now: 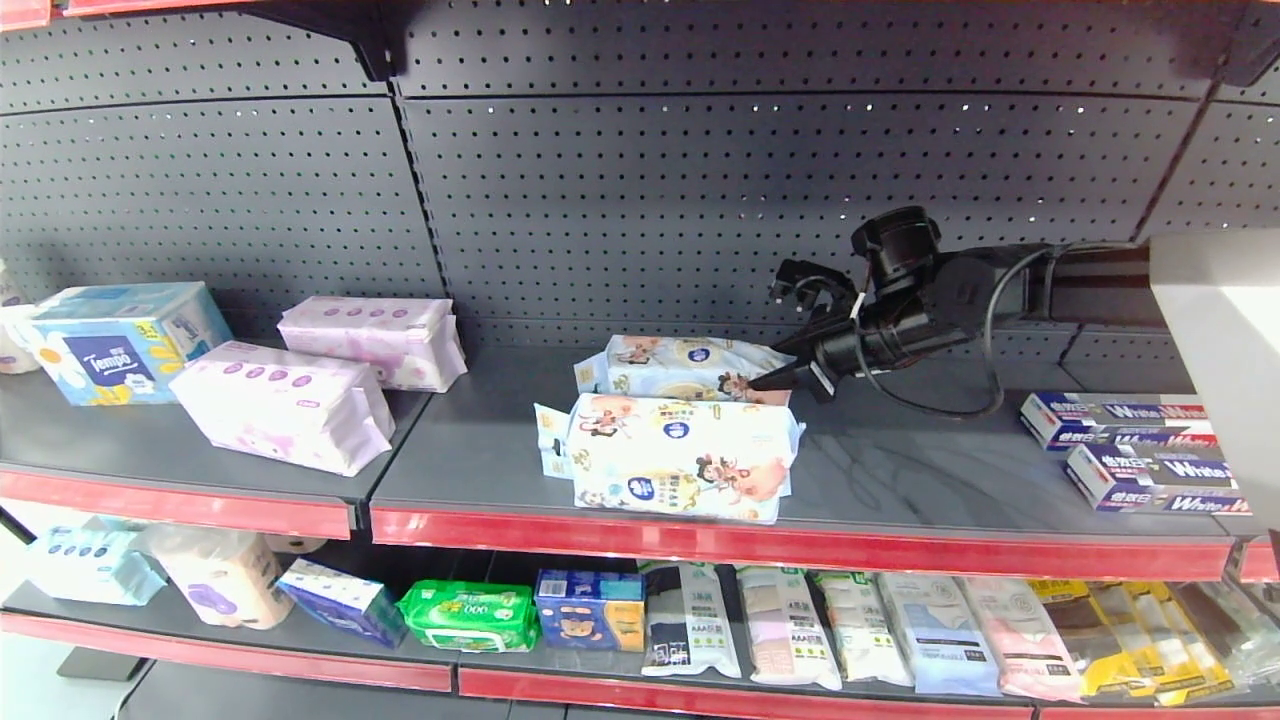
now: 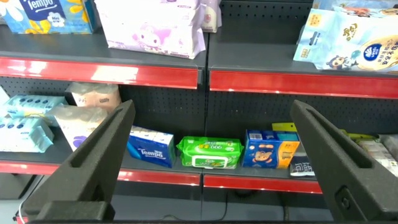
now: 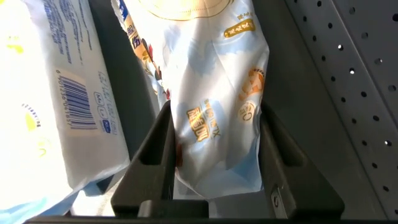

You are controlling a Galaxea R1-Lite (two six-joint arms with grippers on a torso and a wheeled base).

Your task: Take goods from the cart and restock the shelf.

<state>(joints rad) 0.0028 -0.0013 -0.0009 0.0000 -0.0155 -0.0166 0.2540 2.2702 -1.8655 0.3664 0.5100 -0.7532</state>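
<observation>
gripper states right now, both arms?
Left gripper: open, empty.
Right gripper: closed on the rear cartoon-print pack.

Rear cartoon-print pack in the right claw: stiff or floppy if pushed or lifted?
Likely soft: the rear cartoon-print pack creases and bulges in the right claw. Glossy film, so it may slip. It lies flat on the shelf, so it probably won't roll.

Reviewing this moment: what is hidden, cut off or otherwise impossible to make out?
- Head view: rear cartoon-printed soft pack, lower part hidden by the matching front pack.
- Head view: blue-and-white toothpaste boxes, right ends covered by a white panel.
- Right wrist view: the right gripper clamps the rear pack with its fingers; whether it touches the grey shelf board is hidden by the pack itself.
</observation>
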